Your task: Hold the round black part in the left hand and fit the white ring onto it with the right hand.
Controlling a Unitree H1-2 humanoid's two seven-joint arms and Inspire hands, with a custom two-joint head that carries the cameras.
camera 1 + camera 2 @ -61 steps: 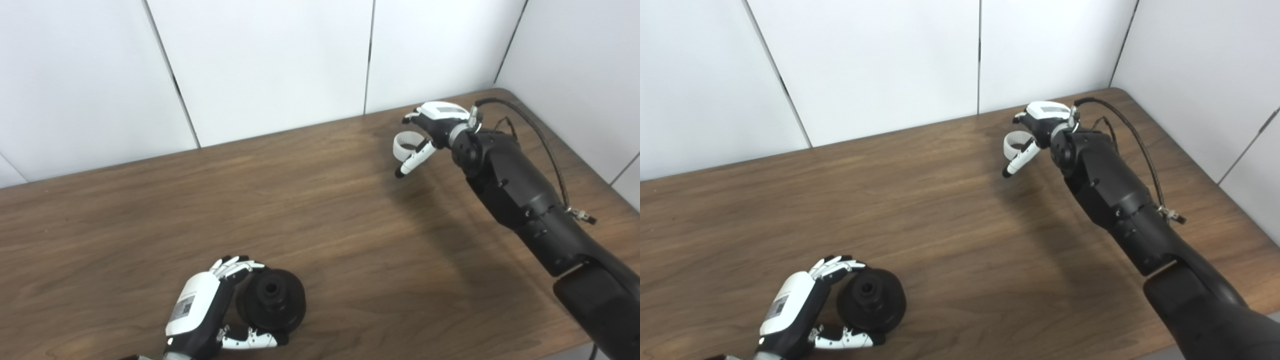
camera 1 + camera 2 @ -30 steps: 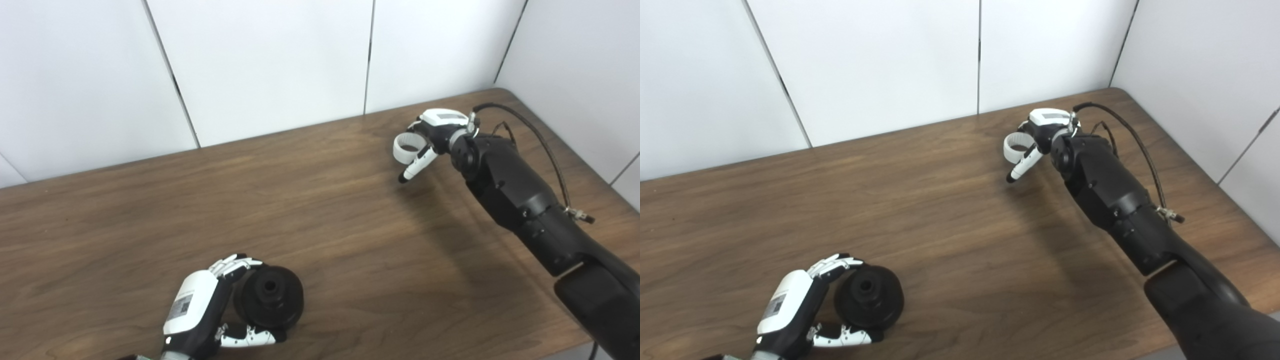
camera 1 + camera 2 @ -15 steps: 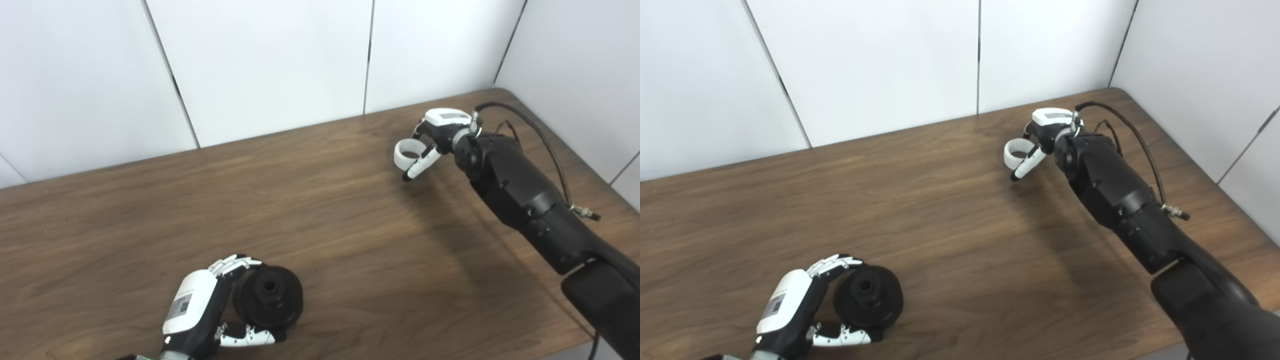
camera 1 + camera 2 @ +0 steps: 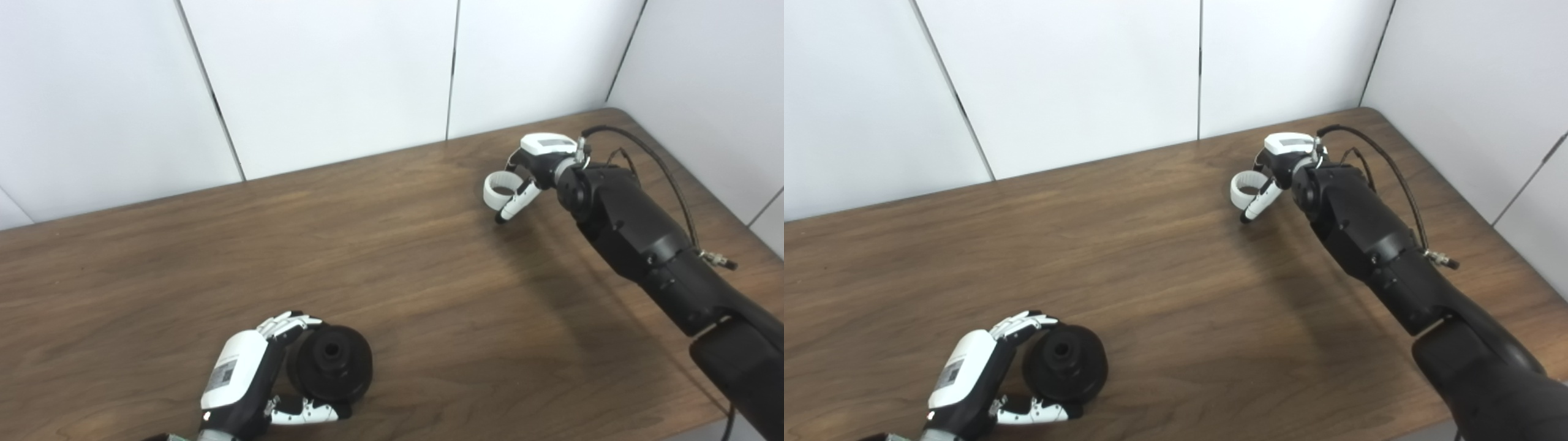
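The round black part (image 4: 331, 364) stands tilted on the wooden table (image 4: 392, 263) near its front edge, its hub hole facing up. My left hand (image 4: 245, 380) is shut on it, fingers on its upper left rim and the thumb under its lower rim. At the far right the white ring (image 4: 499, 188) lies flat and low over the table. My right hand (image 4: 536, 165) is closed around it, fingers behind it and the thumb along its right side. I cannot tell whether the ring touches the table.
White wall panels (image 4: 331, 79) stand along the table's back edge and right side. A black cable (image 4: 655, 159) loops off the right forearm. Bare wood lies between the two hands. The table's right edge (image 4: 741, 245) runs close beside the right arm.
My right hand and the white ring have shifted together slightly toward me, the fingers closing in on the ring. The left hand and the black part have stayed put.
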